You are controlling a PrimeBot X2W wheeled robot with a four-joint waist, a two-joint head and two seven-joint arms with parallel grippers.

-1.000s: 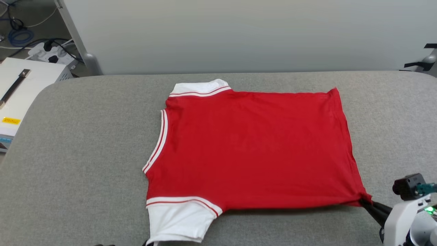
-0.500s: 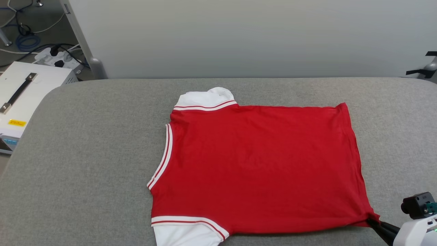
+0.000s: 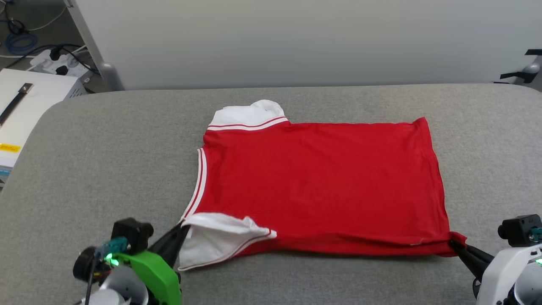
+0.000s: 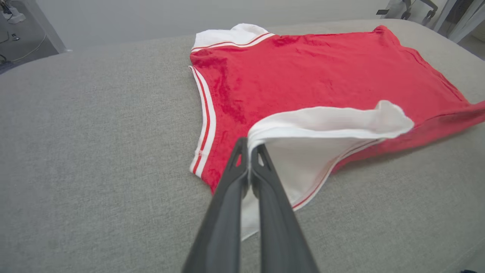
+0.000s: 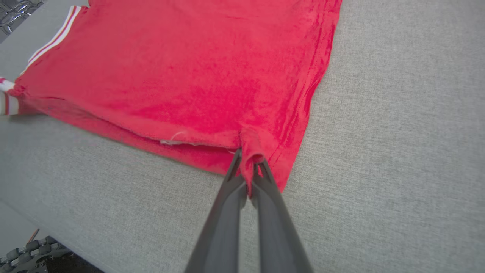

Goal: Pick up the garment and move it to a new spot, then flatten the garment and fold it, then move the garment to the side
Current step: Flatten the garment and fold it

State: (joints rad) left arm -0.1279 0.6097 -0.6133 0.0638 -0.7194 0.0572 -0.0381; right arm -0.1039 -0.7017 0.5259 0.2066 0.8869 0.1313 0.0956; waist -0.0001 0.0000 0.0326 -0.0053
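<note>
The garment [image 3: 322, 182] is a red jersey with white sleeves and striped trim, lying back side up across the grey padded table [image 3: 106, 161], collar to the left. My left gripper [image 3: 183, 231] is shut on the near white sleeve [image 4: 326, 125] and holds it lifted and folded over toward the body. At the lower right my right gripper [image 3: 453, 244] is shut on the near hem corner [image 5: 252, 155], raising that corner a little off the table. The far sleeve [image 3: 247, 115] lies flat. Lettering and number are hidden.
A pale wall panel [image 3: 296, 42] stands behind the table. A white box with a black handle [image 3: 25, 101], a power strip and cables [image 3: 55, 59] sit on the floor at the left. Bare grey table surrounds the garment on all sides.
My left arm has come into the head view with the near sleeve lifted and turned over. The near edge of the garment has risen. The camera has shifted a little.
</note>
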